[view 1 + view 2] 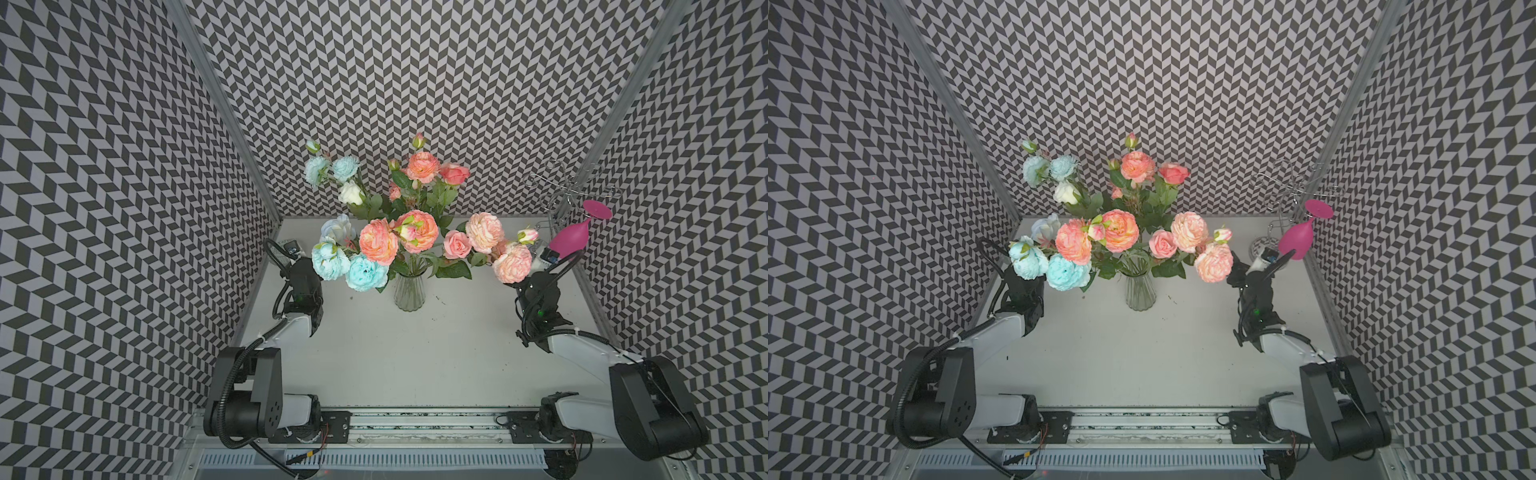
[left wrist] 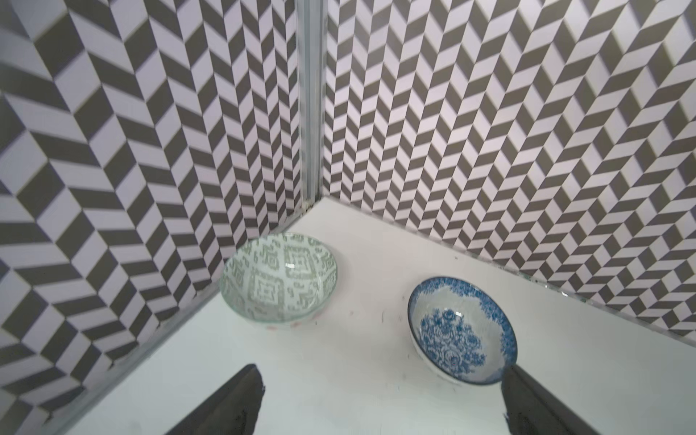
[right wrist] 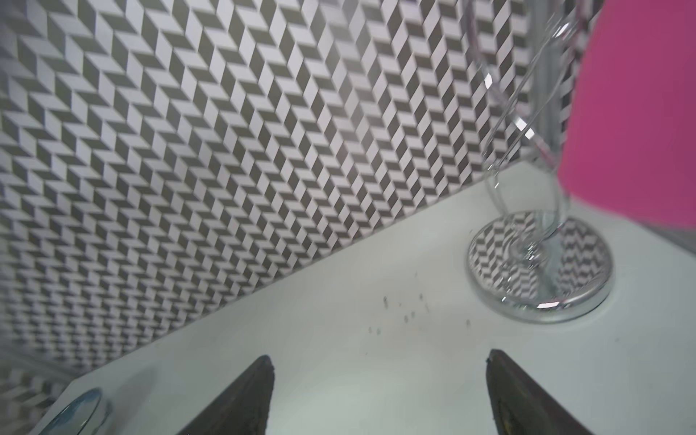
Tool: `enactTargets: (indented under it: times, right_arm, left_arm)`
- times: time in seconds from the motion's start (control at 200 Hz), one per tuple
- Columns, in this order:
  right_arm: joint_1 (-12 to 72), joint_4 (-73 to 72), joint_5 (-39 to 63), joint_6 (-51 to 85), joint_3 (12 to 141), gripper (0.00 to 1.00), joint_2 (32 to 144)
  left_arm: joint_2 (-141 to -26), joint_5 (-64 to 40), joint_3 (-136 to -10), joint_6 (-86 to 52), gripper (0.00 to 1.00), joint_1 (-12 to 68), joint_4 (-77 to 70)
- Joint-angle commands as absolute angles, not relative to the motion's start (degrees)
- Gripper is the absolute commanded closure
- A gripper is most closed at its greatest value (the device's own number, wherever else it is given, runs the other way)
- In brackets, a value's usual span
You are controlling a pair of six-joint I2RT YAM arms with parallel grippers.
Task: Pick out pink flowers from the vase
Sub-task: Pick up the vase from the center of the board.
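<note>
Starting was the step you were at: no pink stem was out yet. The vase (image 1: 409,293) stood upright in the middle of the table (image 1: 415,365). All the pink flowers (image 1: 415,230) sat in it, mixed with the blue flowers (image 1: 365,272) on the left side. Your left gripper (image 2: 382,371) had its jaws wide apart with nothing between them. It looked at a green bowl (image 2: 278,278) and a blue bowl (image 2: 463,331) in the far left corner. Your right gripper (image 3: 380,357) also had its jaws apart and held nothing. It pointed at the back wall, near a metal rack (image 3: 538,271) and a pink wine glass (image 1: 571,239). One pink bloom (image 1: 513,262) hung just beside your right arm (image 1: 540,299) in both top views. I think the next move called for turning that right gripper toward the bunch. It needed to close on a thin green stalk (image 1: 409,266) under a pink bloom, not on the soft petals. Then you would need to lift straight up, so the vase did not tip.
</note>
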State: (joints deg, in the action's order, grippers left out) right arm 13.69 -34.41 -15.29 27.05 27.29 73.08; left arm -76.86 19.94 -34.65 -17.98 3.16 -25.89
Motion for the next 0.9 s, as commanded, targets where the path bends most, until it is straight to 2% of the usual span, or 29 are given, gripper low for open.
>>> enactTargets:
  times: [0.0,0.205,0.356,0.486,0.601,0.746,0.821,0.896]
  right_arm:
    - [15.8,-28.2,-14.1,34.4,27.6,0.14,71.0]
    - [15.8,-27.8,-19.8,35.2,27.3,0.13,71.8]
    - [15.7,-26.5,-21.8,35.0,28.0,0.12,72.8]
    - [15.8,-25.5,-24.0,33.8,28.3,0.11,72.3]
    - [15.7,-25.2,-24.4,33.7,28.3,0.11,72.2]
    - [15.7,-24.3,-24.2,33.5,29.0,0.1,72.8]
    - [15.8,-24.1,-23.8,33.2,29.2,0.1,72.8]
    - [15.7,-24.2,-23.6,32.8,29.2,0.1,73.0]
  left_arm:
    - [-73.3,20.9,-35.3,-24.3,0.0,7.9,-10.5]
    - [-68.6,19.9,-33.7,-20.6,0.0,23.4,-1.9]
    - [-66.5,16.6,-33.3,-25.5,0.0,29.2,6.3]
    - [-62.9,17.9,-30.8,-24.2,0.0,34.6,6.3]
    - [-59.3,19.8,-25.2,-17.8,0.01,40.1,-4.0]
    - [-54.6,22.2,-12.0,-10.9,0.0,43.5,-31.4]
    - [-55.9,22.7,-8.1,-9.2,0.0,43.5,-42.6]
    - [-60.1,20.1,-9.4,-6.9,0.0,43.5,-45.7]
